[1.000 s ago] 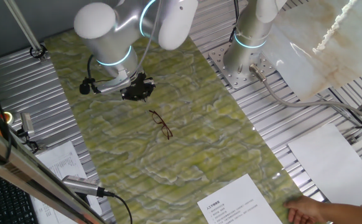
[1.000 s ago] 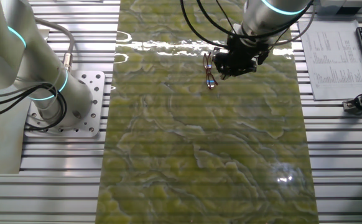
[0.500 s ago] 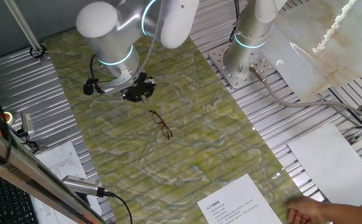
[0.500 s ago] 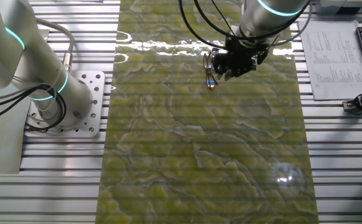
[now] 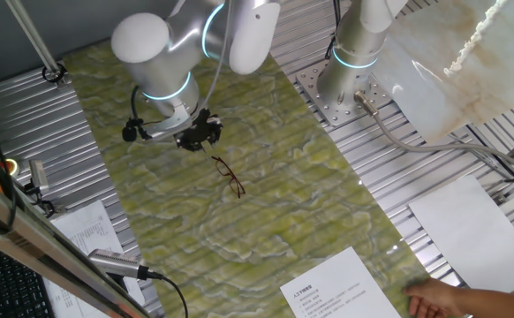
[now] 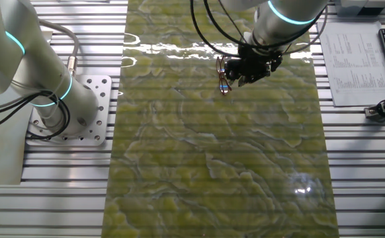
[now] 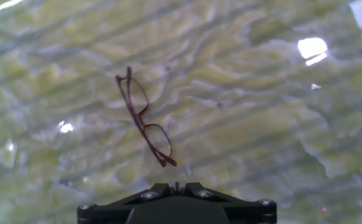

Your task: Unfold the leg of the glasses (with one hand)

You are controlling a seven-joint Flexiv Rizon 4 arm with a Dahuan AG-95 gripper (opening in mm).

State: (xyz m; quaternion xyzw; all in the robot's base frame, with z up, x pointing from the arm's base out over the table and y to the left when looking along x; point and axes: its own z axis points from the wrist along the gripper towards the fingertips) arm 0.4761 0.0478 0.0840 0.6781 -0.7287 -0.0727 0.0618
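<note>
Hand view shows the glasses (image 7: 143,117) lying folded on the green marbled table (image 7: 262,143), just ahead of the hand (image 5: 197,134), which hovers near one end of the frame without touching it; if its fingers are spread or closed I cannot tell, because only the black base shows there and the fixed views are too small. I judge the thin reddish-brown wire frame to be very light, easy to bend and easy to slide on this glossy surface, with lenses that can scratch. The best place to take hold seems the free tip of the folded leg, away from the lenses, swinging it gently about its hinge.
</note>
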